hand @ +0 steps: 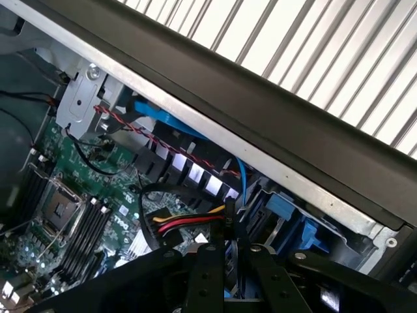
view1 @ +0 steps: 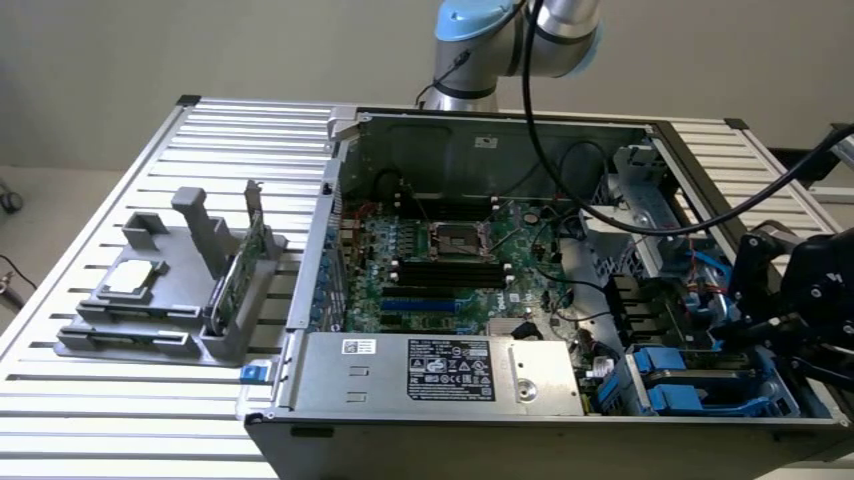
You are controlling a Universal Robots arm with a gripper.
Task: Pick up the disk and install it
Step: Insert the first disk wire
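Setting: 1 open computer case [view1: 481,150] lies on a slatted metal table [view1: 80,420].
Gripper: the black gripper [view1: 763,322] [hand: 229,257] hangs over the case's corner at the exterior view's right, just above the drive bay [view1: 781,385].
Tool state: it is nearly shut; I cannot tell from either view whether it pinches anything.
Disk: the disk [view1: 674,368] sits low in the drive bay, just beside the gripper. Its blue rails show; its silver body is mostly hidden.
Exterior view adds: a grey holder [view1: 160,330] well apart at the exterior view's left, carrying 1 small square chip [view1: 130,278] and 1 upright green card [view1: 240,262]. The power supply [view1: 427,368] lies along the case's near edge.
Wrist view adds: a red, yellow and black cable bundle [hand: 186,222] near the gripper, and blue plastic [hand: 290,208] under the case's rim. I cannot tell whether that plastic is the disk's rail.
Both views: the motherboard [view1: 441,260] [hand: 71,215].
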